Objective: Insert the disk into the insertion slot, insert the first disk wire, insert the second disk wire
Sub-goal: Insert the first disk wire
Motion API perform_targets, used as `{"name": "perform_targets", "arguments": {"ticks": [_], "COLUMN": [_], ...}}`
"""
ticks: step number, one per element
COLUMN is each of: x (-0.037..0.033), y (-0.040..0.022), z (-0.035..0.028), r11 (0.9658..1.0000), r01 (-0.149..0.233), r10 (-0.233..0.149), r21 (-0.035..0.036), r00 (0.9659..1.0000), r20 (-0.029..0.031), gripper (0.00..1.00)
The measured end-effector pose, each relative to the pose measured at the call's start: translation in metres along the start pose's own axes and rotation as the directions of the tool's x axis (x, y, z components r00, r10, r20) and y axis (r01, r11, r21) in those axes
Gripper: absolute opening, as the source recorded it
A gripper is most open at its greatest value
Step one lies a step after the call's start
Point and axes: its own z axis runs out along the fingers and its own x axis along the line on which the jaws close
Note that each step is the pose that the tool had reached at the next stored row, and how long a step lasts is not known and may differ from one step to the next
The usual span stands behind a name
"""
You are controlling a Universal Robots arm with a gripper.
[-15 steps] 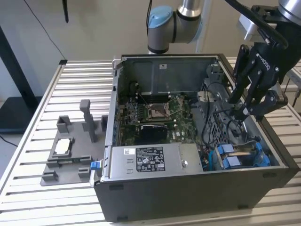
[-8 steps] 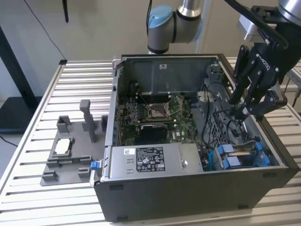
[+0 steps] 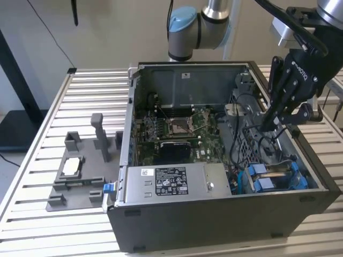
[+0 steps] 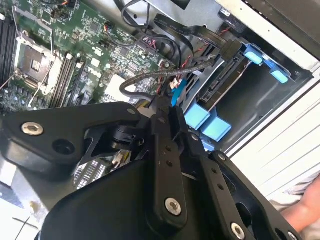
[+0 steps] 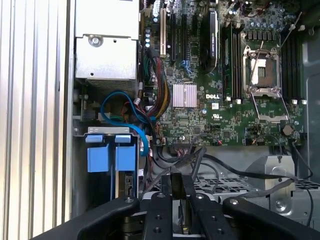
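Disk half-hidden beneath cables

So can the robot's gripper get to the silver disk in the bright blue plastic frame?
Probably yes. The black gripper hangs inside the open grey computer case, near the disk; loose black cables between them might snag.

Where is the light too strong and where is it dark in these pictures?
Exterior view: the table slats are bright, and the inside of the case is shaded. Second wrist view: the slats beside the case wash out to white, and the claw is a dark mass up front. First wrist view: glare on the power supply; the board is evenly lit.
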Motion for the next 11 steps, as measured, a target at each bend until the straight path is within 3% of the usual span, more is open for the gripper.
{"name": "perform_targets", "arguments": {"ticks": [11], "x": [-0.0006], "y": [0.0005], "z": [-0.0045], "r11": [1.0], "r01": [0.0], "r10": [0.0], "r21": [-0.002], "r00": [1.0], "r20": [0.0], "gripper": [0.2]}}
